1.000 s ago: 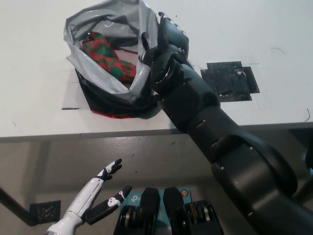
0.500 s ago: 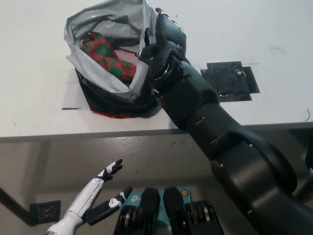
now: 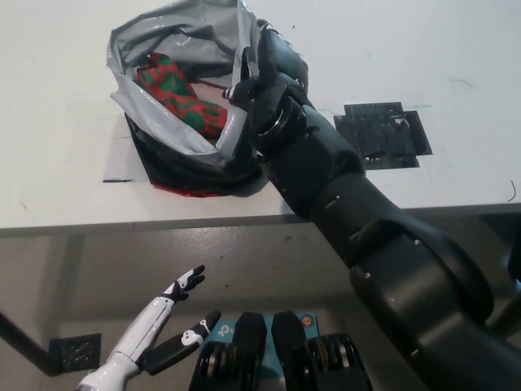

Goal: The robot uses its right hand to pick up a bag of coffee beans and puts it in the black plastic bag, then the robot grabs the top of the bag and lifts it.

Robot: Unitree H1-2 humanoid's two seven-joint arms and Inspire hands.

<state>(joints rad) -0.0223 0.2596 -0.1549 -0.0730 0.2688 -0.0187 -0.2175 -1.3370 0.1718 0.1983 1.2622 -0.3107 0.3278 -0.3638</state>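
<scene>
Right hand [image 3: 269, 69]: we find it at the black plastic bag's [image 3: 175, 159] right rim, fingers pinched on the edge.
Coffee bag [image 3: 181, 94]: we see it inside the bag, left of that hand.
Left hand [image 3: 175, 314]: we note it below the table [image 3: 57, 122], fingers spread, empty.

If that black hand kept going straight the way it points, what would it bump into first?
Most likely the rim of the black plastic bag, which the right hand already sits against. To the left of the hand lies the red and green bag of coffee beans, though depth is hard to judge from above.
</scene>
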